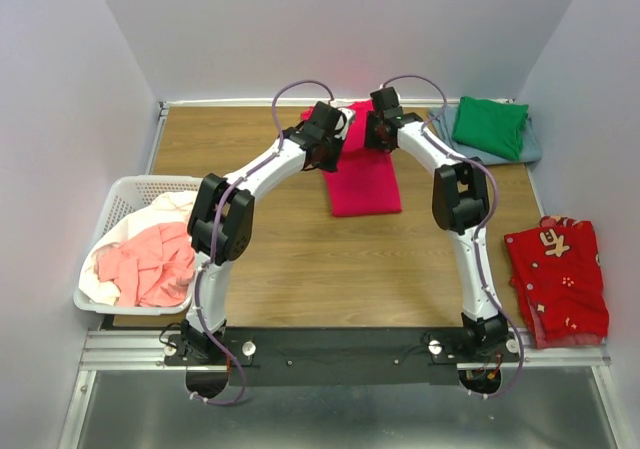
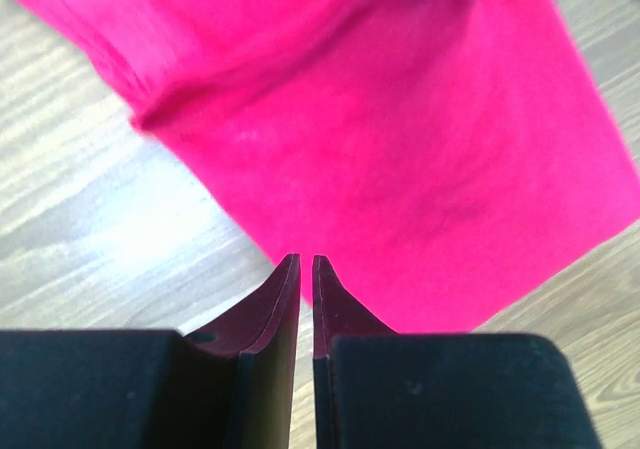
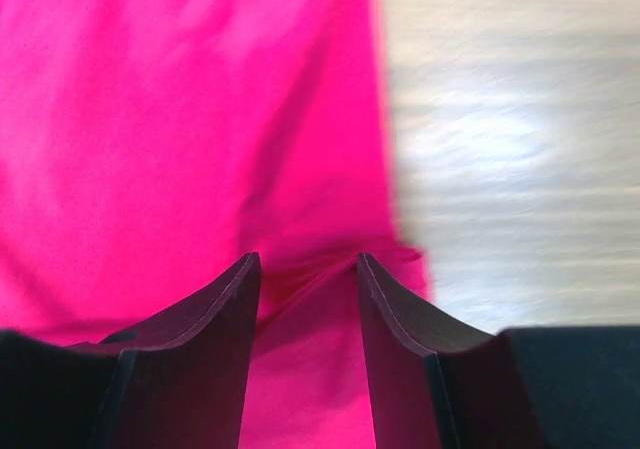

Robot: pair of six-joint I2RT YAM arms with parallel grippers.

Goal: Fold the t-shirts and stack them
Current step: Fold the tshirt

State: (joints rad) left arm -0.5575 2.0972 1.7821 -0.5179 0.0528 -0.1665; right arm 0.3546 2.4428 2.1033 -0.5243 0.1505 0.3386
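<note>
A crimson-pink t-shirt (image 1: 365,179) lies partly folded at the back middle of the wooden table. My left gripper (image 1: 332,137) hovers at its left edge. In the left wrist view the shirt (image 2: 400,139) fills the upper frame and my left gripper (image 2: 306,261) is shut and empty, just off the cloth's edge. My right gripper (image 1: 377,131) is over the shirt's far right part. In the right wrist view it (image 3: 306,261) is open, with a raised fold of the shirt (image 3: 180,119) between its fingers. A green t-shirt (image 1: 490,126) lies on a grey-blue one (image 1: 533,147) at the back right.
A white lattice basket (image 1: 125,191) at the left edge holds a salmon-pink shirt (image 1: 150,264) and a white one (image 1: 165,209). A red patterned cloth (image 1: 558,279) lies off the table's right edge. Bare wood (image 1: 330,269) spans the near half.
</note>
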